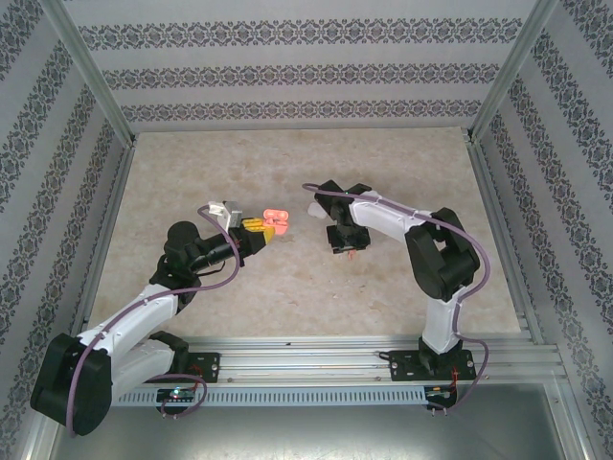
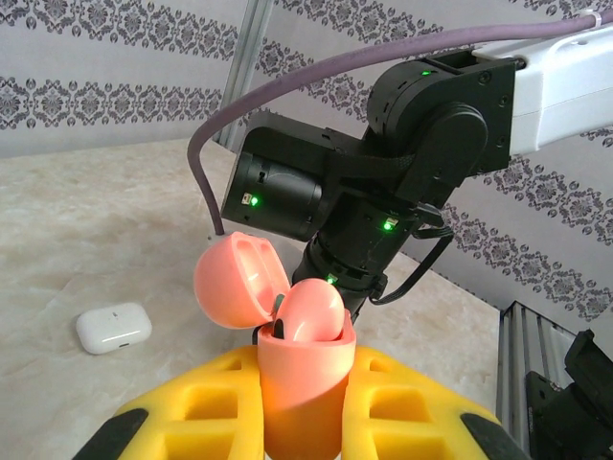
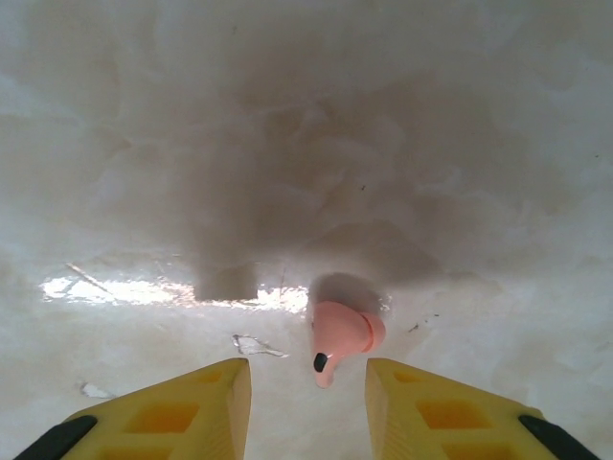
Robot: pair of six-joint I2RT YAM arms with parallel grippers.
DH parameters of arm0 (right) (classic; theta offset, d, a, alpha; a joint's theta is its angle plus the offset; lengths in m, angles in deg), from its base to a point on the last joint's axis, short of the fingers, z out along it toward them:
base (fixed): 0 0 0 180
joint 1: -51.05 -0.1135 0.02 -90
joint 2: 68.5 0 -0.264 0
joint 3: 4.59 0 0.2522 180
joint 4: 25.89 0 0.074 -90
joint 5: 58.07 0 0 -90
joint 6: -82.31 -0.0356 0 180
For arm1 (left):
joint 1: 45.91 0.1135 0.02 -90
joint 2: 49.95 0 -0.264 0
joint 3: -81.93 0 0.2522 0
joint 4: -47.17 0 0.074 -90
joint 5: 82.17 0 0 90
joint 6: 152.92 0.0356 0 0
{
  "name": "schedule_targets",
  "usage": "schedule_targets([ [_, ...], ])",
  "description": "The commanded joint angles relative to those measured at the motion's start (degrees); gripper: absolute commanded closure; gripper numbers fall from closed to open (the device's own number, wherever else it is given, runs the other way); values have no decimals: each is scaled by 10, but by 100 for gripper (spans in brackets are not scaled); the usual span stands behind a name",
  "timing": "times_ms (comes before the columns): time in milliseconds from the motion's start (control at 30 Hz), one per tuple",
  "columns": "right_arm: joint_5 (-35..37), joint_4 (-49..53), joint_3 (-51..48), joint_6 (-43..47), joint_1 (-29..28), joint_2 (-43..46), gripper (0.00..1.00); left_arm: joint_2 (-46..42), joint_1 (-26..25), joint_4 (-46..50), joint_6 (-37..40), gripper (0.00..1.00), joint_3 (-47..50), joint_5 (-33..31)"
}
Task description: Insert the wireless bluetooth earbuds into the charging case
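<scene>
The left claw (image 2: 306, 366) is clamped on the body of a small, rounded coral-orange plastic charging case (image 2: 302, 407). Its two yellow fingers (image 2: 215, 402) press on the case from 9 and 3 o'clock and hold it upright. The case's domed lid (image 2: 235, 278) stands swung open, tipped back toward 10 o'clock of the body. A smooth coral-orange earbud (image 2: 316, 307) sits in the open mouth, with a dark spot showing at its 8 o'clock edge. In the top view this claw (image 1: 257, 228) lies at about 9 o'clock of the middle of the pale, marbled stone-look tabletop (image 1: 306, 307), and the open case (image 1: 276, 218) pokes out toward 3 o'clock.

A white, pill-shaped plastic case (image 2: 113, 328) lies closed and flat on the tabletop. In the left wrist view it is at 9 o'clock of the held case and well apart from it.

The right claw (image 3: 308, 372) hangs just above the tabletop with its jaws partly open, gripping nothing. A second tiny coral-orange earbud (image 3: 343, 331), with a short stem and a black tip pointing toward 7 o'clock, lies on the tabletop. It sits in line with the gap between the two yellow fingertips (image 3: 225, 383), nearer the 3 o'clock one. Whether that fingertip touches it cannot be told, and the other is clear of it. In the top view this claw (image 1: 345, 247) points down at about 4 o'clock of the tabletop's middle, near the left claw and its case.

The black and white right arm (image 2: 421, 125) fills the background of the left wrist view, at 12 to 2 o'clock behind the held case.
</scene>
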Motion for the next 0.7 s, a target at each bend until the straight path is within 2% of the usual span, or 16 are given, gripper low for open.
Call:
schedule_targets([
  [0, 24, 28, 16, -11, -4, -19, 64, -10, -9, 3, 12, 100, -5, 1],
  [267, 24, 29, 18, -11, -4, -44, 65, -10, -9, 8, 16, 100, -4, 1],
  [667, 16, 24, 17, -13, -2, -46, 77, -10, -9, 10, 18, 100, -4, 2],
])
